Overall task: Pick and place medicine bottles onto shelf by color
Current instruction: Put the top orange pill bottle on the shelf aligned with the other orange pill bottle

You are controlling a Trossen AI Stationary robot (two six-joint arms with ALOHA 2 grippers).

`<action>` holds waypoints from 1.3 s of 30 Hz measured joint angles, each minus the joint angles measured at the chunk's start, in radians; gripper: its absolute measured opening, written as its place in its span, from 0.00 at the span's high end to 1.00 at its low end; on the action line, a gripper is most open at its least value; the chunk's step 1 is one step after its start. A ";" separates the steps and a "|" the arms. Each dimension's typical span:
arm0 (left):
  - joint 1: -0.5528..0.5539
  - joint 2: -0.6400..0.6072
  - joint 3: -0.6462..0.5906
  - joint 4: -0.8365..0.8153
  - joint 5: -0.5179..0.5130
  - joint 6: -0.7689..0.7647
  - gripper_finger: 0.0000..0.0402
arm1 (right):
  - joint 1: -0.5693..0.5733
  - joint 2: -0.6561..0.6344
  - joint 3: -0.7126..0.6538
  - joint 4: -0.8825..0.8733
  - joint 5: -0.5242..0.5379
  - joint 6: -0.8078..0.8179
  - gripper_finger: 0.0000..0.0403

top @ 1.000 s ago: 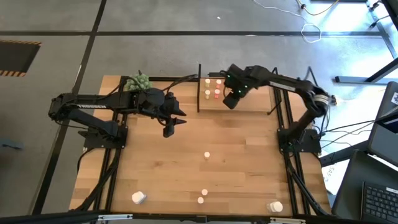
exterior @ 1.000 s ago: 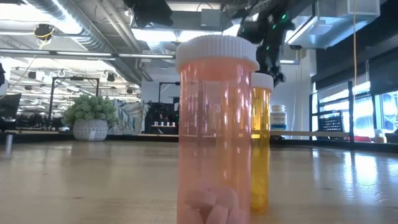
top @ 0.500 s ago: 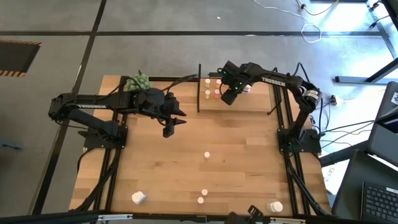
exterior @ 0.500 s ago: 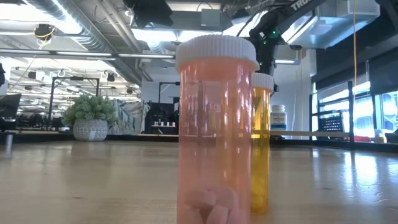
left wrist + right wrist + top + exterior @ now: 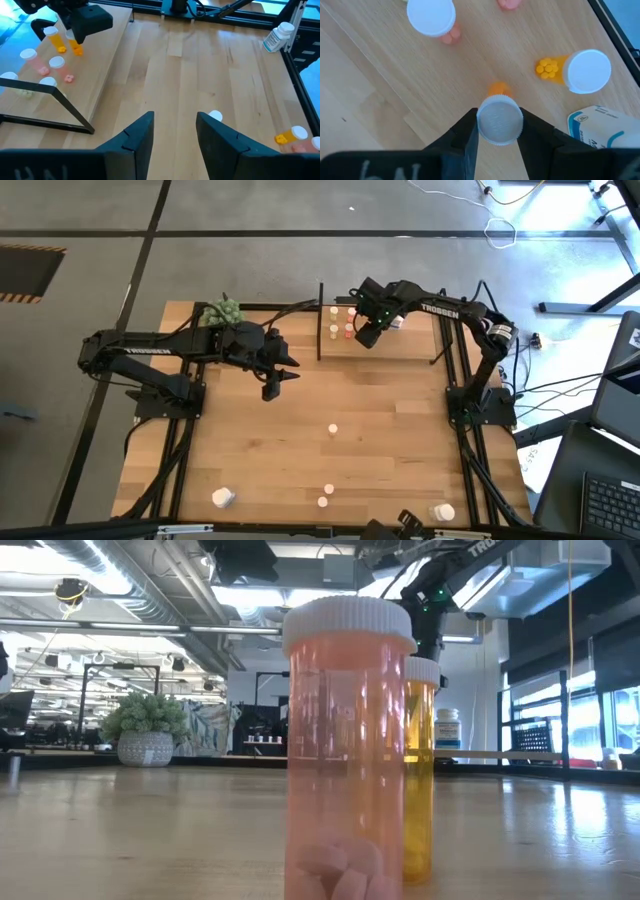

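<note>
The shelf (image 5: 400, 345) is a small light-wood board between black uprights at the table's far side. Several small bottles stand on its left part, pinkish ones (image 5: 431, 17) and an orange one (image 5: 585, 71). My right gripper (image 5: 366, 333) is over the board, shut on a white-capped orange bottle (image 5: 500, 120). My left gripper (image 5: 290, 371) is open and empty over the table, left of the shelf. It also shows in the left wrist view (image 5: 175, 120). More bottles stand or lie on the table nearer the front (image 5: 333, 428) (image 5: 326, 496). My right gripper pinches the bottle's white cap (image 5: 500, 107) between its two fingers, coming from above and pointing down. The bottle is upright below the fingers, and its orange body (image 5: 76, 47) shows under the gripper. I cannot tell whether its bottom touches the shelf board.
A green plant ball (image 5: 222, 311) sits at the far left corner. A white labelled container (image 5: 600, 125) lies on the shelf beside the right gripper. Larger white bottles are at the near corners (image 5: 222, 497) (image 5: 443, 512). Bare wood lies between the shelf and the near bottles.
My right gripper has gone a little toward the table's far edge over the shelf, with the arm's wrist swinging round, and has then kept still.
</note>
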 joint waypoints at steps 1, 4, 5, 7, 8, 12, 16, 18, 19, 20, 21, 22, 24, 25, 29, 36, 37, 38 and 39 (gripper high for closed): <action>0.000 0.000 0.000 0.000 0.000 0.000 0.65 | 0.000 0.000 0.000 0.001 0.000 0.000 0.71; 0.000 0.000 0.000 0.000 0.000 0.000 0.65 | 0.000 0.000 0.000 0.001 0.000 0.001 0.71; 0.000 0.000 0.000 0.000 0.000 0.000 0.65 | 0.000 0.000 0.000 0.001 0.000 0.000 0.71; 0.000 0.000 0.000 0.000 0.001 0.000 0.65 | 0.000 0.000 0.000 0.001 0.000 0.000 0.71; 0.000 0.000 0.000 0.000 0.001 0.000 0.65 | 0.000 0.000 0.000 0.001 0.000 0.001 0.71; 0.000 0.000 0.000 0.000 0.001 0.000 0.65 | 0.000 0.000 0.000 -0.002 0.032 0.036 0.71; -0.002 0.000 0.000 0.000 0.003 0.000 0.65 | 0.000 0.000 -0.001 -0.001 0.007 0.030 0.71; -0.003 0.000 0.000 0.000 0.003 0.000 0.65 | 0.000 0.000 -0.001 0.001 -0.019 0.028 0.71; -0.003 0.000 0.000 0.000 0.004 0.000 0.65 | 0.000 0.000 -0.001 0.000 -0.030 0.027 0.71; -0.003 0.000 0.000 0.000 0.004 0.000 0.65 | 0.000 0.000 -0.001 0.000 -0.038 0.026 0.71; -0.003 0.000 0.000 0.000 0.004 0.000 0.65 | 0.000 0.000 -0.001 -0.001 -0.043 0.026 0.71; -0.003 0.000 0.000 0.000 0.004 0.000 0.65 | 0.001 0.000 -0.001 -0.001 -0.040 0.026 0.71; -0.003 0.000 0.000 0.000 0.004 0.000 0.65 | 0.001 0.000 -0.001 -0.001 -0.007 0.027 0.71; -0.003 0.000 0.000 0.000 0.004 0.000 0.65 | 0.000 0.000 -0.001 -0.001 0.010 0.027 0.71; -0.003 0.000 0.000 0.000 0.003 0.000 0.65 | 0.000 0.000 -0.001 0.000 0.011 0.028 0.71; -0.003 0.000 0.000 0.000 0.003 0.000 0.65 | 0.000 0.000 -0.006 -0.009 0.000 0.028 0.71; -0.003 0.000 0.000 0.000 0.003 0.000 0.65 | 0.000 0.000 -0.006 -0.009 0.000 0.028 0.71; -0.003 0.000 0.000 0.000 0.003 0.000 0.65 | 0.000 0.000 -0.006 -0.009 0.000 0.027 0.71; -0.003 0.000 0.000 0.000 0.003 0.000 0.65 | 0.000 0.000 -0.006 -0.009 0.000 0.026 0.71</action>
